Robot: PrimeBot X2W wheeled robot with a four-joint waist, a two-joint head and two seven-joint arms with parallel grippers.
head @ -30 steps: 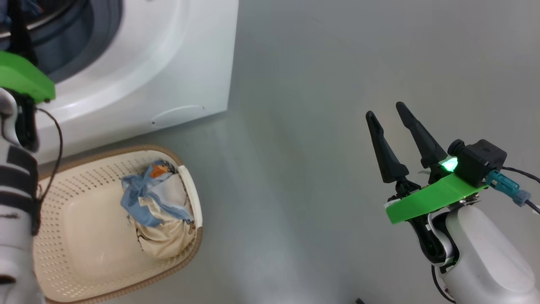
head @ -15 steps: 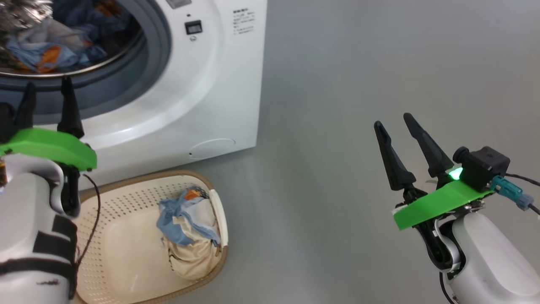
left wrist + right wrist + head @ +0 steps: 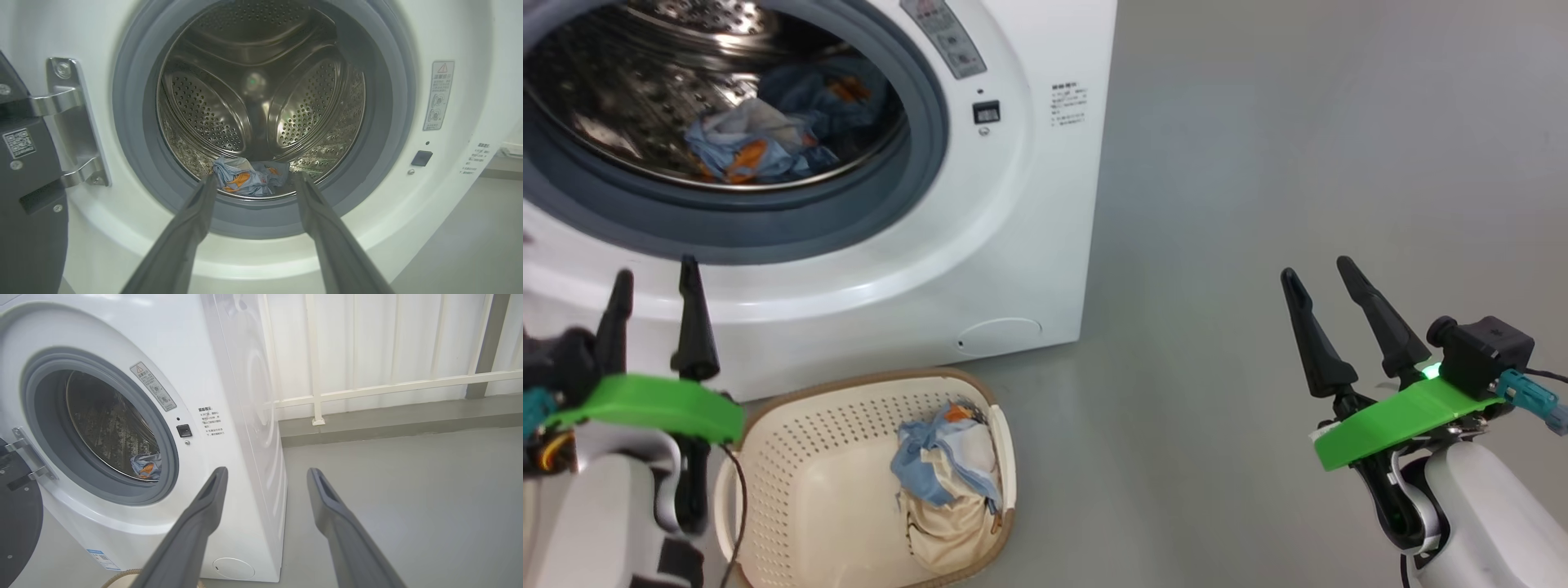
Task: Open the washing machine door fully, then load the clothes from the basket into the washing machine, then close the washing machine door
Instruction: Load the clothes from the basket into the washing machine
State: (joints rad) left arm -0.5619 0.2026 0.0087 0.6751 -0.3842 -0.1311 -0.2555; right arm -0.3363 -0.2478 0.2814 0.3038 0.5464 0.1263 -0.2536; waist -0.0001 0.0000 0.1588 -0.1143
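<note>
- The washer stands open. Its door is swung out to the side, a dark slab at the left edge of the left wrist view, hung on a steel hinge.
- A grey-blue gasket rings the mouth of the steel drum.
- A crumpled blue piece with orange print lies at the bottom of the drum, near its front lip.
- The basket sits on the grey floor just in front of the washer, below the round hatch.
- The clothes in the basket are one blue and cream bundle, pressed against its right wall.
- The left gripper hovers before the washer's lower front, beside the basket's left end. Its fingers are spread with nothing between them and point at the drum mouth.
- The right gripper hangs over the floor, well to the right of the washer and basket. Its fingers are also spread apart and hold nothing.
</note>
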